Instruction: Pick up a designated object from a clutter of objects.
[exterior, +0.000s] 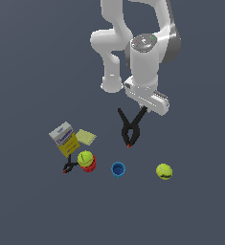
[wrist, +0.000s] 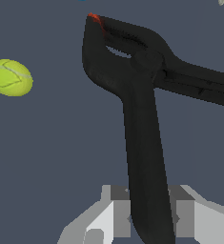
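Our pincer point(exterior: 143, 109) pinches one long handle of the large black spring clamp point(exterior: 131, 128), dangling it mid-frame, clear of the clutter.

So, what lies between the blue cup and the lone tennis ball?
Nothing: in the exterior view the floor between the blue cup and the lone tennis ball is bare; the large clamp sits farther back.

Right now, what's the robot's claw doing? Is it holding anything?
Gripper: closed on one long handle of the large black spring clamp, which hangs from it with its orange-red tip pointing down.
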Robot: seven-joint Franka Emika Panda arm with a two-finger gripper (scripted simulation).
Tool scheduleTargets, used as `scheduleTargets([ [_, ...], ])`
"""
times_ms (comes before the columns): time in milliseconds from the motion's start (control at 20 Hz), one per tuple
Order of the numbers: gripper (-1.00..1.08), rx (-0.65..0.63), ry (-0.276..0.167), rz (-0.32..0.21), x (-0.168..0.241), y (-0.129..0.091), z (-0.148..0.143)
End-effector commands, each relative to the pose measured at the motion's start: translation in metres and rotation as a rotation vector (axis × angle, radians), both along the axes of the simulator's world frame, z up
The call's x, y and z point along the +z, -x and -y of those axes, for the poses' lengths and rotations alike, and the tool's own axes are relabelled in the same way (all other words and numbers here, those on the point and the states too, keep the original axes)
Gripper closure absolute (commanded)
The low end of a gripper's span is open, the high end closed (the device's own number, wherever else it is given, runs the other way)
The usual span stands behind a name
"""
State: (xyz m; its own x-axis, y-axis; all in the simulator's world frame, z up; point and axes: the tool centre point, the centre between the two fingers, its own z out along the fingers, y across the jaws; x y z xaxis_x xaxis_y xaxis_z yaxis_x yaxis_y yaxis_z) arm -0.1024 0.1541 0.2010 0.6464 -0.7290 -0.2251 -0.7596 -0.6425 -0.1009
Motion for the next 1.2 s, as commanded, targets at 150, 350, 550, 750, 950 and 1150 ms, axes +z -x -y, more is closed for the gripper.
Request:
scheduleTargets([
  [150,1.08,0.0,-0.001,0.003,0.041,0.018,0.022],
  [350,1.08,0.0,-0.001,0.003,0.071,0.031,0.039],
  [550,1.08,0.0,-0.001,0.002,0.101,0.044,0.056],
  [750,1.08,0.0,-0.001,0.002,0.128,0.055,0.071],
  [950,1.08,0.0,0.0,0.002,0.15,0.063,0.083],
  [1150,1.08,0.0,0.0,0.002,0.166,0.069,0.091],
])
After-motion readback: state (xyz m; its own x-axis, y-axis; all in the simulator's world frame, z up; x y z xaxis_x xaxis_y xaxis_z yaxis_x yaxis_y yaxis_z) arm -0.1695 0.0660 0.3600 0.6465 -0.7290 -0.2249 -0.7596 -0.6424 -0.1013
